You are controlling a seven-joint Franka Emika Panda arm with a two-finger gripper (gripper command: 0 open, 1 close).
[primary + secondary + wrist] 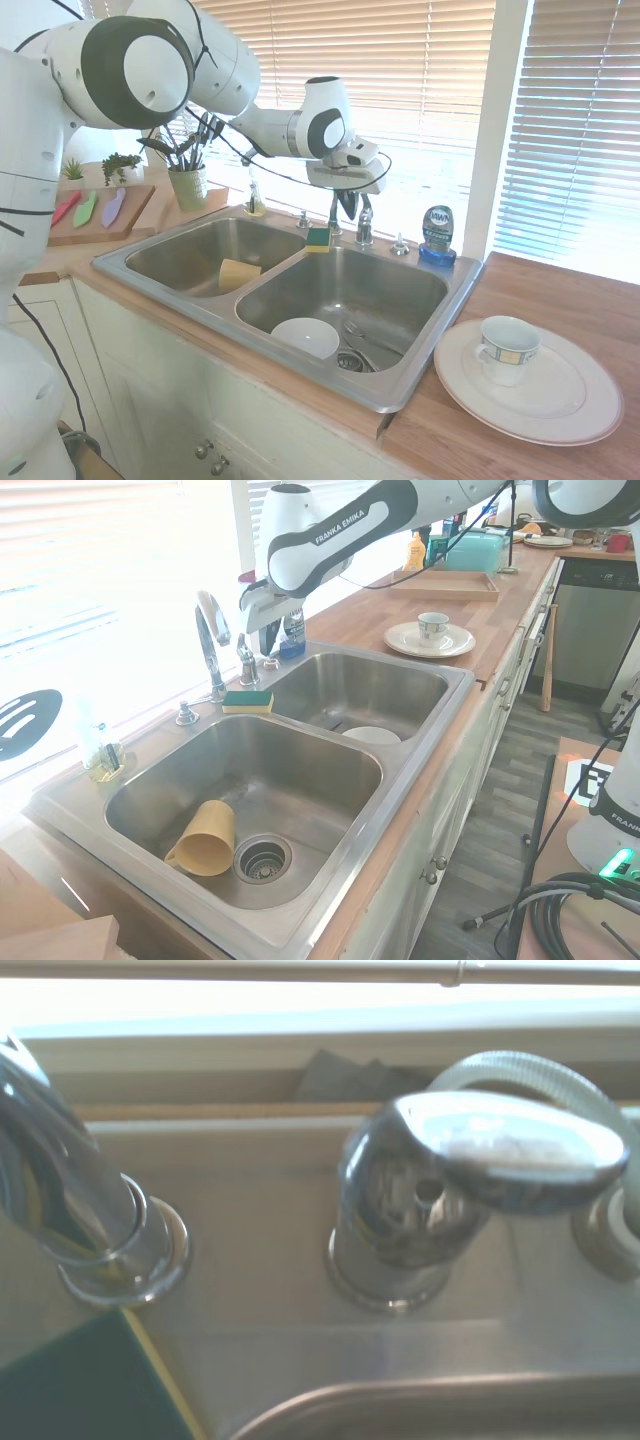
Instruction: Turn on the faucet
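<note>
Now, what I see from my station:

Arm: the white Franka arm reaches over the back rim of the double stainless steel sink (440, 300), and its dark two-finger gripper (347, 203) points down.

Gripper: it hangs just above the small chrome lever handle (364, 228), close to it; I cannot tell if the fingers are apart or together, and I cannot tell if they touch the handle.

Faucet: the shiny chrome tap with tall thin arched spout (209, 640) stands on the back rim of the sink, about at the divider between the two basins; its lever handle stands just beside it, toward the blue dish-soap bottle (437, 234).

Wrist view: the lever handle (470, 1160) fills the middle, and the base of the spout (120, 1250) is next to it on the rim.

Sponge: a green and yellow sponge (247, 700) lies on the rim in front of the spout base.

Basins: a yellow plastic cup (203, 839) lies on its side in one basin, and a white bowl (305, 337) sits in the other.

Counter: a white cup (506, 349) stands on a white plate (580, 400) beside the sink, near the front edge of the wooden counter.
</note>
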